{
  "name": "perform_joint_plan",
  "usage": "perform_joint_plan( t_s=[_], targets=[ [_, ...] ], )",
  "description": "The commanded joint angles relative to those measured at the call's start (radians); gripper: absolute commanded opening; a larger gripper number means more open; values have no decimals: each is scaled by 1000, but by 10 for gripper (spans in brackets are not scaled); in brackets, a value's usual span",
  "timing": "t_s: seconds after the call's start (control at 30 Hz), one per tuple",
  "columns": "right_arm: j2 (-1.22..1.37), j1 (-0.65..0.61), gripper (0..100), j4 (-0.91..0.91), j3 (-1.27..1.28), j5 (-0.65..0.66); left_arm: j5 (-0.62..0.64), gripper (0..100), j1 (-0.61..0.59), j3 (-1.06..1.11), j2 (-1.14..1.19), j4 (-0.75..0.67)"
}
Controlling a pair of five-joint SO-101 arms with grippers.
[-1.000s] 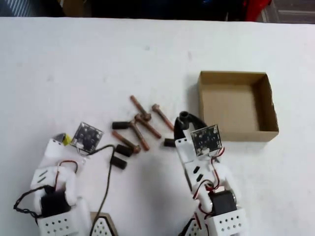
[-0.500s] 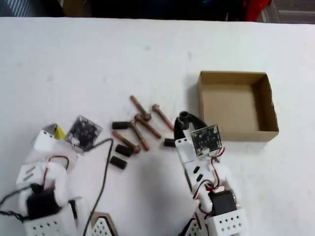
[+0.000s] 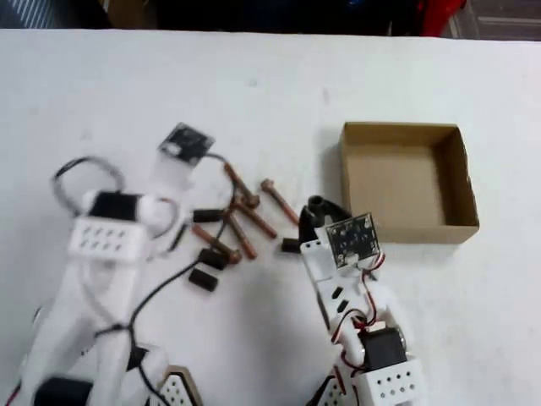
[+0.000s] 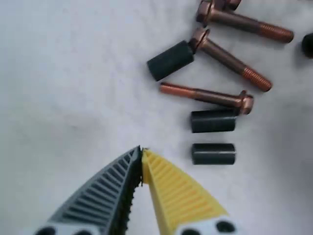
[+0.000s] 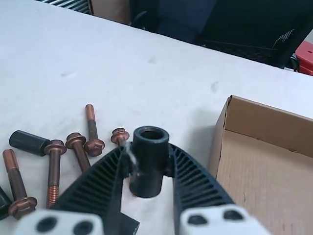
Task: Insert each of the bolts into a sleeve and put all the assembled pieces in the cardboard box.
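Swinging forward from the near-left edge of the white table [image 3: 101, 76], my left arm has come out over the scattered parts within the last second. My left gripper [image 4: 141, 151], 1 grey finger and 1 yellow, is pressed tip to tip with nothing between them. It hangs just beside the nearest loose black cylindrical sleeve [image 4: 213, 153]. A copper-coloured flanged bolt [image 4: 208, 95] lies flat a little past that.

My right arm has not shifted. My right gripper [image 5: 147, 159] stays clenched on the upright black sleeve [image 5: 148, 139], bore facing up, between the bolts and the open brown cardboard box [image 3: 406, 230].

I read this as a hand-off being set up: the right side offers a sleeve, and the left has arrived to fetch a bolt for it. My left fingers must part before they can take anything. No bolt sits in any sleeve yet and no assembled piece lies in the box, so the task is barely started.
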Motion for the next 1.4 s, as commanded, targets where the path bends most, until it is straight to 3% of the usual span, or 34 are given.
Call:
perform_joint_plan(
  t_s=[0.0,0.1,0.37,0.53,0.83,1.17,1.37],
  targets=[
    [-18,5,17,2,9,-8,325,28,117,-133,137,-21],
    [-18,5,17,2,9,-8,485,25,182,-193,234,-63],
    [-18,5,17,2,9,-8,606,28,234,-213,377,-244],
    [-18,5,17,2,9,-8,809,28,234,-215,464,-345],
    [-18,5,17,2,9,-8,907,38,236,-216,541,-359],
    [-18,10,17,2,9,-8,1034,408,236,-216,545,-359],
    [-18,10,17,2,9,-8,1108,440,228,-209,549,-359]
  ],
)
